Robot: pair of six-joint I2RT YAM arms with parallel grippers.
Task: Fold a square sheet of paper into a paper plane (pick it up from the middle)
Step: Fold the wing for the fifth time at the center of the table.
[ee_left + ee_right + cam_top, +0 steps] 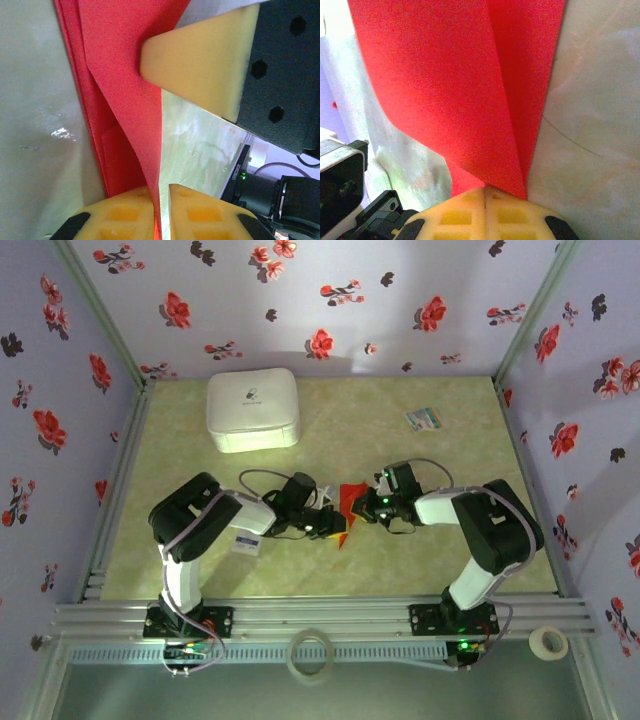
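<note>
You have both arms reaching in from their sides and meeting over the middle of the table. The red paper [445, 75] sits between them, partly folded into layers, with one side standing up off the surface. The step in hand looks like setting a crease, so deal with the big shape first. Line the upper flap's edge up with the layer under it before you press anything, because a skewed edge here likely gives a crooked dart.

The right gripper [485, 194] is closed on a corner of the paper, its pads meeting flat. Use it as the anchor and do not pull with it, since thin paper tears or slips under a sideways tug. The left gripper [160, 197] has the paper's edge running between its fingers, which stand just apart. You cannot tell whether they pinch the sheet or merely straddle it. Settle that first, then slide along the fold rather than lift.

The walls [300, 300] are pale, with red and dark flowers. The table [420, 550] is a glossy, greenish marbled top, probably slick enough for loose paper to skate on. A white box [253, 410] sits at the back left, well apart from the paper. A roll of tape [290, 655] rests on the near ledge. A small coloured card [425, 419] lies at the back right, and a small white packet [247, 545] lies just beside the left arm.
</note>
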